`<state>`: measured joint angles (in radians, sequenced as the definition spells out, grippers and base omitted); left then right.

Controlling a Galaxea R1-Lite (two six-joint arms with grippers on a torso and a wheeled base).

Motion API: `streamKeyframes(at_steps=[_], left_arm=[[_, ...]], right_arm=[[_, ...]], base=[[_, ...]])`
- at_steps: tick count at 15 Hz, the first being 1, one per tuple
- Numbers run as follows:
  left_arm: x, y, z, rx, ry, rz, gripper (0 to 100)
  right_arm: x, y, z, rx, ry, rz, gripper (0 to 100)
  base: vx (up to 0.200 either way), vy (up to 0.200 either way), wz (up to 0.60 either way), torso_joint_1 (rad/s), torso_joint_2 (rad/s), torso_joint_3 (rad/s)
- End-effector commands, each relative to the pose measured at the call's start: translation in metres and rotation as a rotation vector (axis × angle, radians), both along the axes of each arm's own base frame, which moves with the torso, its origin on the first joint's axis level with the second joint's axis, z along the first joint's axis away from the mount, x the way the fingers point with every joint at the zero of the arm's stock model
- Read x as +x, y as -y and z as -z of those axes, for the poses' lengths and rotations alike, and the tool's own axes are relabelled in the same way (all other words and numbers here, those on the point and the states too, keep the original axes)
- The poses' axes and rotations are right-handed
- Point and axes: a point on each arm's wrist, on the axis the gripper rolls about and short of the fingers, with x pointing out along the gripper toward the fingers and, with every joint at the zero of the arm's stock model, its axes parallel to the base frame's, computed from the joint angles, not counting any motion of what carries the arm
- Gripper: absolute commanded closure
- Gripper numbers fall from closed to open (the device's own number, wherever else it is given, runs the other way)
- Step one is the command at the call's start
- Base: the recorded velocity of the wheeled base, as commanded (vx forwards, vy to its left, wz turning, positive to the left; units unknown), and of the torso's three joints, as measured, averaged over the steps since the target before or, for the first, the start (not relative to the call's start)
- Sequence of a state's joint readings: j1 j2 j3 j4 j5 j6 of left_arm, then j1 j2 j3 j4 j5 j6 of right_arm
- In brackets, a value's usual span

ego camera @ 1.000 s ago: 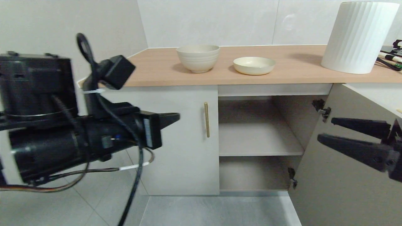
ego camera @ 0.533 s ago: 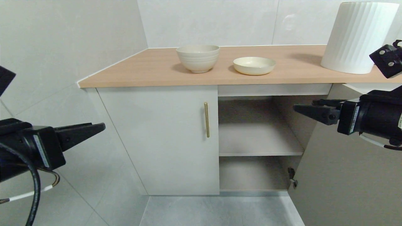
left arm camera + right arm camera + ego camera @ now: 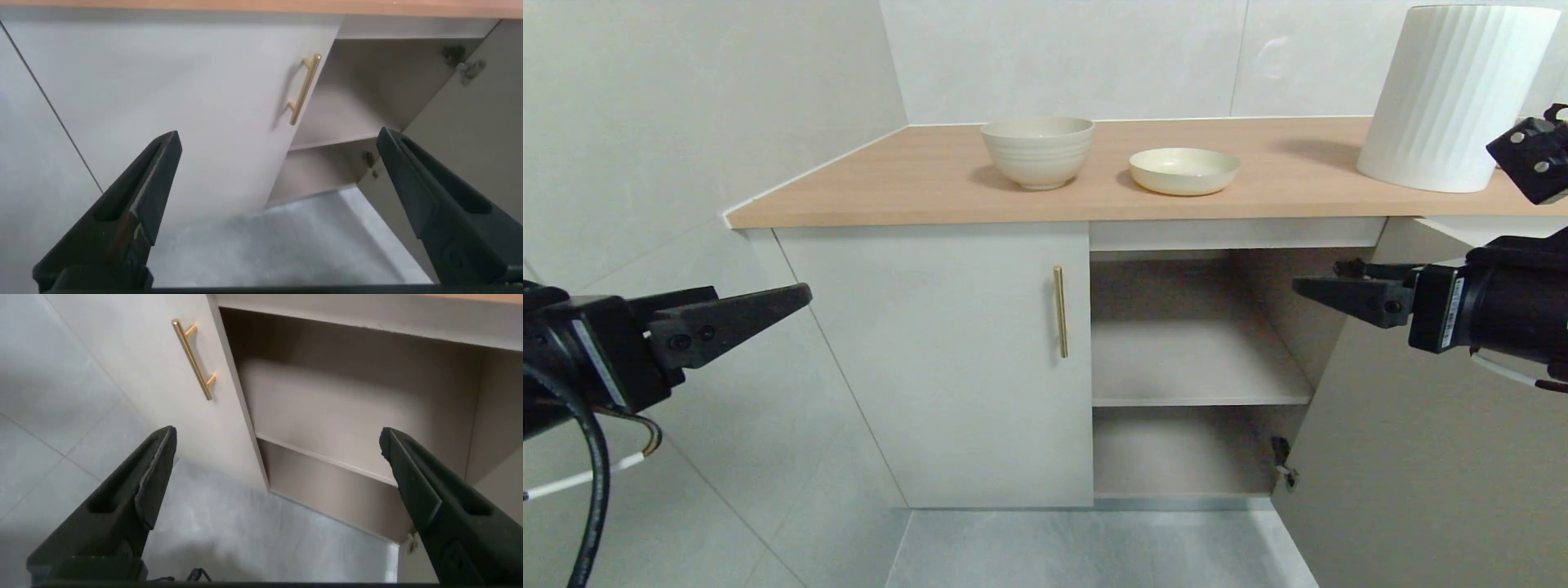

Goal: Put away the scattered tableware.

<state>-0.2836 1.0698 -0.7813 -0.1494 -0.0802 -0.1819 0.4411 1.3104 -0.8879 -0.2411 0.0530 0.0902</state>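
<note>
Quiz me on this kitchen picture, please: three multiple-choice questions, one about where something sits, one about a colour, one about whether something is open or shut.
1. Where is the deep bowl?
A. On a cupboard shelf
B. On the countertop, left of the shallow dish
C. On the floor
2. What colour is the handle on the left cupboard door?
A. Black
B. Red
C. Gold
3. How is the right cupboard door?
A. Swung open
B. Shut
C. Taken off
Answers: 1 B, it stands on the countertop beside the dish; 2 C, the bar gleams gold against the pale door; 3 A, the shelves behind it are in plain view.
</note>
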Motion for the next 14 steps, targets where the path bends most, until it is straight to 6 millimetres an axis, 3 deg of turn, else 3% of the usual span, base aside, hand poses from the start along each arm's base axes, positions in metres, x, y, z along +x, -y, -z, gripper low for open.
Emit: streamKeyframes(at_steps=[1, 2, 8, 14], left_arm=[[0.003, 0.001, 0.002, 0.004, -0.015, 0.000, 0], [0.003, 0.001, 0.002, 0.004, -0.017, 0.000, 0], [0.002, 0.001, 0.003, 0.008, -0.025, 0.001, 0], [0.002, 0.001, 0.002, 0.004, -0.023, 0.002, 0]], right_arm=[[-0.002, 0.001, -0.001, 0.003, 0.006, -0.001, 0], [-0.002, 0.001, -0.002, 0.004, 0.007, -0.001, 0], [-0.004, 0.000, -0.003, 0.006, 0.011, -0.008, 0], [-0.017, 0.006, 0.000, -0.027, 0.052, -0.025, 0]], base=[[0.000, 0.000, 0.00, 0.000, 0.00, 0.000], [0.000, 0.000, 0.00, 0.000, 0.00, 0.000], [0.200, 0.000, 0.00, 0.004, 0.00, 0.002], [0.000, 0.000, 0.00, 0.000, 0.00, 0.000]])
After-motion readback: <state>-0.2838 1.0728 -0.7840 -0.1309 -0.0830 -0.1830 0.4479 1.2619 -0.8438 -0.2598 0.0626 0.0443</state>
